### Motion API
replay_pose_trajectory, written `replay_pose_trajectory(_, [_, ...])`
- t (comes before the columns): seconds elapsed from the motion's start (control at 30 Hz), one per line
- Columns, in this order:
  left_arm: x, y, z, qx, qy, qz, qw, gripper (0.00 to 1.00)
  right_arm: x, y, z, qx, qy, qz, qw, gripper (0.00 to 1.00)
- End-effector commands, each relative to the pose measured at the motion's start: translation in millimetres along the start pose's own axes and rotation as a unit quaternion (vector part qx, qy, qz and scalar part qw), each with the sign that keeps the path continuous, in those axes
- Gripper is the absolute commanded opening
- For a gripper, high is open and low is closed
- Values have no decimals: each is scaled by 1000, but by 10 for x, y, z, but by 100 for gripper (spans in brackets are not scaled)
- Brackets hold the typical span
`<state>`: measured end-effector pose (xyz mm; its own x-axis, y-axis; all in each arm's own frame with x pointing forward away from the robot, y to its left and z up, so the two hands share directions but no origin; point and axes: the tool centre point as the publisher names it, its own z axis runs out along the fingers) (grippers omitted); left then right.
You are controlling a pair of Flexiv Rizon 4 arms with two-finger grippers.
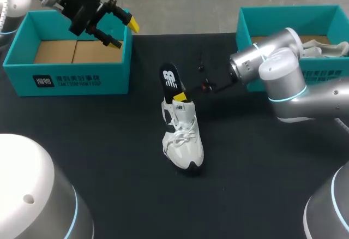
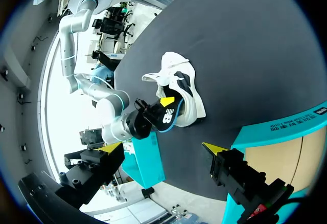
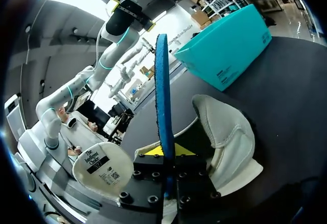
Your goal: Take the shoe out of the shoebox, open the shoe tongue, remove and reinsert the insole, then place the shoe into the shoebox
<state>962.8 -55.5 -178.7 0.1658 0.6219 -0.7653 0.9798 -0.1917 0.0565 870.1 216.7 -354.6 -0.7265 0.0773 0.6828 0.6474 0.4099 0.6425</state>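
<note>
At the upper left of the head view a teal shoebox (image 1: 65, 81) stands on the dark surface (image 1: 109, 151), with only its cardboard floor showing inside. The left gripper (image 1: 124, 34) hovers over that box's right rim, its fingers spread wide and holding nothing.

In the middle of the frame the white shoe (image 1: 185, 143) sits upright on the surface, well apart from both boxes, toe toward the lower edge. The dark insole (image 1: 170, 79) stands up out of its opening, mostly clear of the shoe. The right gripper (image 1: 181, 96) reaches in from the right and is closed on the insole near its lower end. In the right wrist view the insole runs edge-on straight up from between the fingers, with the shoe's opening just beside them.

At the upper right a second teal shoebox (image 1: 283, 15) holds something white, probably another shoe.

The insole step appears to be in hand, though lifting out and sliding back cannot be told apart. Either way, the next move calls for keeping the insole in line with the shoe's opening while the shoe stays put.
</note>
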Motion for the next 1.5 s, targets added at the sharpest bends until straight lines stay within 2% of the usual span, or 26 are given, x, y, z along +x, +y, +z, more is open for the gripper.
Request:
replay_pose_trajectory(0.03, [1,-4,0,0,1,0,1000,100,20,27,-20,-8,-9,-6,1000,33])
replay_pose_trajectory(0.13, [1,-4,0,0,1,0,1000,100,41,133,-59,-14,-17,-20,1000,60])
replay_pose_trajectory(0.23, [1,-4,0,0,1,0,1000,100,46,233,-90,-18,-19,-30,999,66])
replay_pose_trajectory(0.4, [1,-4,0,0,1,0,1000,100,34,345,-92,-20,-18,-40,999,60])
replay_pose_trajectory(0.43, [1,-4,0,0,1,0,1000,100,27,362,-86,-20,-18,-41,999,54])
replay_pose_trajectory(0.53, [1,-4,0,0,1,0,1000,100,-6,392,-57,-17,-14,-41,999,47])
replay_pose_trajectory(0.63, [1,-4,0,0,1,0,1000,100,-39,398,-29,-15,-12,-33,999,44])
replay_pose_trajectory(0.7, [1,-4,0,0,1,0,1000,100,-57,384,-18,-14,-13,-27,999,35])
replay_pose_trajectory(0.73, [1,-4,0,0,1,0,1000,100,-63,369,-15,-15,-14,-23,1000,27])
replay_pose_trajectory(0.8, [1,-4,0,0,1,0,1000,100,-71,330,-16,-17,-15,-15,1000,1])
replay_pose_trajectory(1.4, [1,-4,0,0,1,0,1000,100,40,-26,64,-25,-20,34,999,0])
replay_pose_trajectory(1.47, [1,-4,0,0,1,0,1000,100,47,-2,43,-32,-23,30,999,30])
replay_pose_trajectory(1.5, [1,-4,0,0,1,0,1000,100,55,27,35,-35,-25,24,999,35])
